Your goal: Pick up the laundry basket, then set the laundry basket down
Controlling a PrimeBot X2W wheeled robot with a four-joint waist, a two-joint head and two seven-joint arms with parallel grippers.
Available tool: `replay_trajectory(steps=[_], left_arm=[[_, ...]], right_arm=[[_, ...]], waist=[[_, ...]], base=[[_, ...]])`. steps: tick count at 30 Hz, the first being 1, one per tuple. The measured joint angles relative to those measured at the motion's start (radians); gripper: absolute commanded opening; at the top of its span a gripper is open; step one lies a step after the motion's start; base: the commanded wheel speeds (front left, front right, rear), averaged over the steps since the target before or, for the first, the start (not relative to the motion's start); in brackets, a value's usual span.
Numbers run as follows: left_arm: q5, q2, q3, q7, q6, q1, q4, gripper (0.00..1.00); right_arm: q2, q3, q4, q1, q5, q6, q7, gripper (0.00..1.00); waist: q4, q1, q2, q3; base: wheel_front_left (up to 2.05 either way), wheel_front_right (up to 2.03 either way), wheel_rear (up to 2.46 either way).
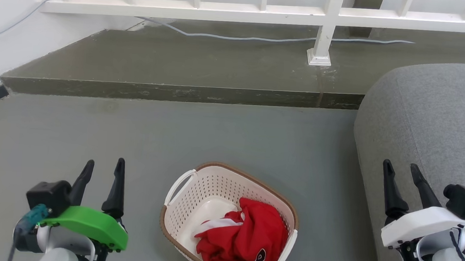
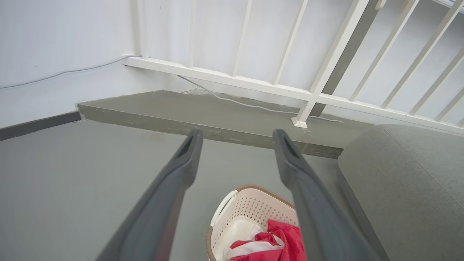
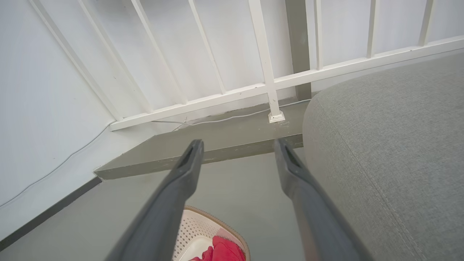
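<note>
The laundry basket point(image 1: 194, 194), cream-white with a brown rim and white side handles, stands on the grey floor at the bottom centre of the head view, with red and white clothing point(image 1: 244, 239) bundled in it. My left gripper point(image 1: 104, 165) hangs open to the basket's left, well apart from it. My right gripper point(image 1: 402, 165) is open at the lower right, over the sofa's edge. The left wrist view has the laundry basket point(image 2: 250, 210) low between the open fingers point(image 2: 181, 170). A corner of the laundry basket point(image 3: 201, 226) lies at the bottom of the right wrist view.
A grey sofa point(image 1: 436, 130) fills the right side. Ahead, a raised concrete step point(image 1: 185, 91) runs across, with a white railing point(image 1: 323, 25) and a loose cable point(image 1: 264, 37) on it. A white wall point(image 1: 4, 25) closes the left. Open grey floor point(image 1: 153, 132) lies between step and basket.
</note>
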Motion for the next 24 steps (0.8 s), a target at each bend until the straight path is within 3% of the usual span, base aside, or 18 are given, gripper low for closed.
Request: replay_trajectory(steps=[16, 24], left_arm=[[0.197, 0.003, -0.057, -0.033, 0.042, 0.000, 0.000, 1.00], [0.214, -0.002, -0.059, -0.027, 0.051, 0.000, 0.006, 1.00]], right_arm=[[-0.006, 0.036, 0.013, 0.000, -0.184, -0.034, -0.060, 1.00], [-0.007, 0.044, 0.017, 0.000, -0.223, -0.043, -0.070, 1.00]], waist=[[-0.001, 0.0000, 0.0000, 0.000], [-0.002, 0.0000, 0.0000, 0.001]], base=[[0.00, 0.00, 0.00], [0.00, 0.00, 0.00]])
